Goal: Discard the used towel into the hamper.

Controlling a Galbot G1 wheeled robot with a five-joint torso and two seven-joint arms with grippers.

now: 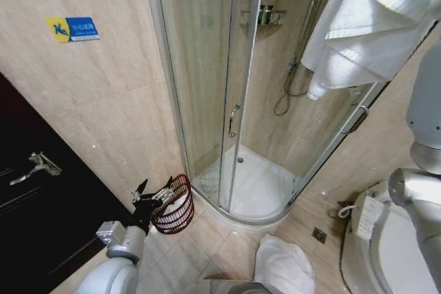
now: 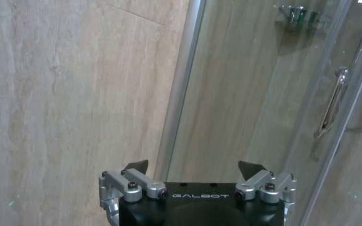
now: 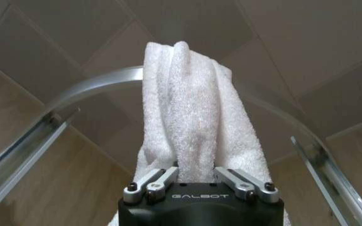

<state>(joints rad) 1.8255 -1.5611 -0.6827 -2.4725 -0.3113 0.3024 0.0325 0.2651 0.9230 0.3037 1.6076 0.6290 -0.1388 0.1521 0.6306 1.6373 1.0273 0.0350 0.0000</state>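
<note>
Up by the shower rail, our right gripper (image 3: 197, 176) pinches the towel (image 3: 190, 113) (soft, light, floppy, best held bunched), left fingers (image 2: 135, 167) spread.

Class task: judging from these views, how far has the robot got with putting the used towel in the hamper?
Done: the right gripper has clamped the towel. In hand: it holds the towel high beside the shower. Left: the hamper waits on the floor by the open left gripper.

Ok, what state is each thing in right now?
White terry towel: bunched, clamped in right gripper.
Left gripper: open, empty, beside the hamper.
Dark reddish-brown wire hamper: upright on the floor, something white inside.
Glass shower door: open.
</note>
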